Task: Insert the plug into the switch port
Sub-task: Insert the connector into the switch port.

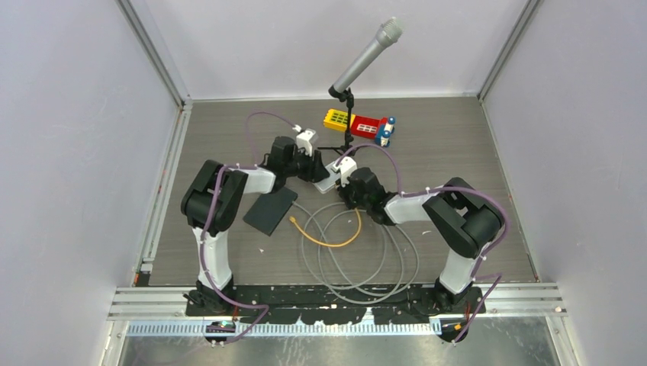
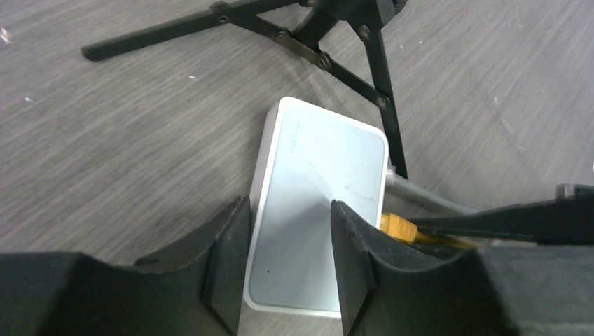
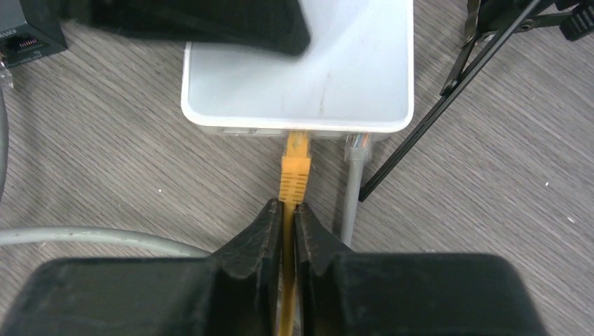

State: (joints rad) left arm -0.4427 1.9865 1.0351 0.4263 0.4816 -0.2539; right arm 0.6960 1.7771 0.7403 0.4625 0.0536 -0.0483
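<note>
Right wrist: right pincer (image 3: 288, 210) grips the orange cable; plug (image 3: 295, 166) at twelve o'clock, long axis toward the switch (image 3: 301, 63), tip at its port.
Left wrist: left pincer (image 2: 288, 245) opens over the switch.
Top: switch (image 1: 333, 177) mid-bench (image 1: 458, 152), between both arms; right nearer plug.

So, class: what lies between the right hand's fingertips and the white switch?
The orange plug, its tip in the switch; right hand grips its cable. Right wrist view.
</note>
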